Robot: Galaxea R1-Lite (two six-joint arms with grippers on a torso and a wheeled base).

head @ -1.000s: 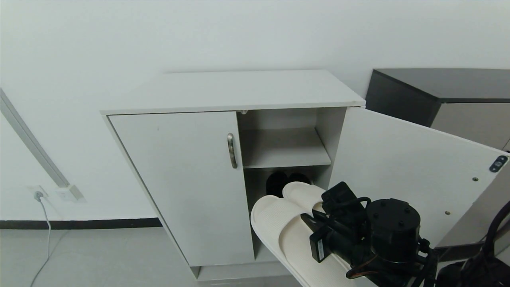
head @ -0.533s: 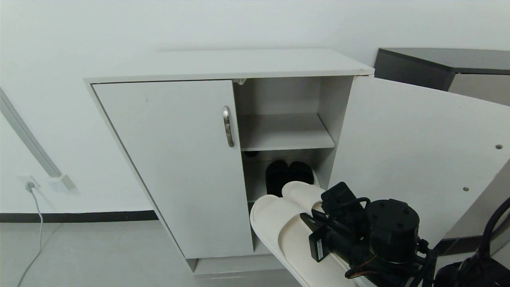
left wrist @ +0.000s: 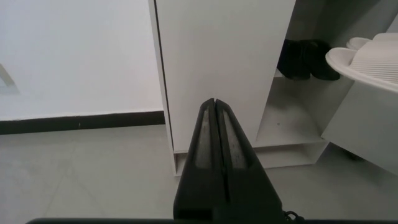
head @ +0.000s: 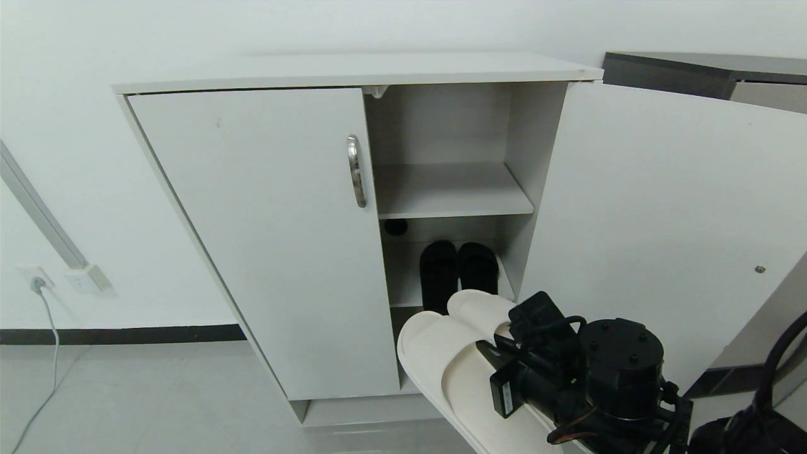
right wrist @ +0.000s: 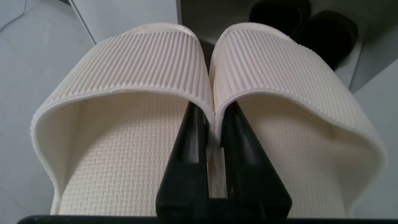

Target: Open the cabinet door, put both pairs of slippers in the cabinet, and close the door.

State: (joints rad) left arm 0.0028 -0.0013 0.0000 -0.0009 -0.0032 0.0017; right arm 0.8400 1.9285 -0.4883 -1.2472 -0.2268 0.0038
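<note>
We hold the white slippers [head: 451,369] just outside the open cabinet [head: 353,65], near the low shelf where the black slippers [head: 458,271] sit. Our right gripper [right wrist: 211,115] pinches their inner sides together, so both travel as one. Their long way and toes point into the cabinet. Our left gripper [left wrist: 214,109] is pressed together, holding nothing.

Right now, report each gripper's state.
Left gripper: shut, holding nothing.
Right gripper: shut on the white slippers, pinching their inner edges together.
</note>
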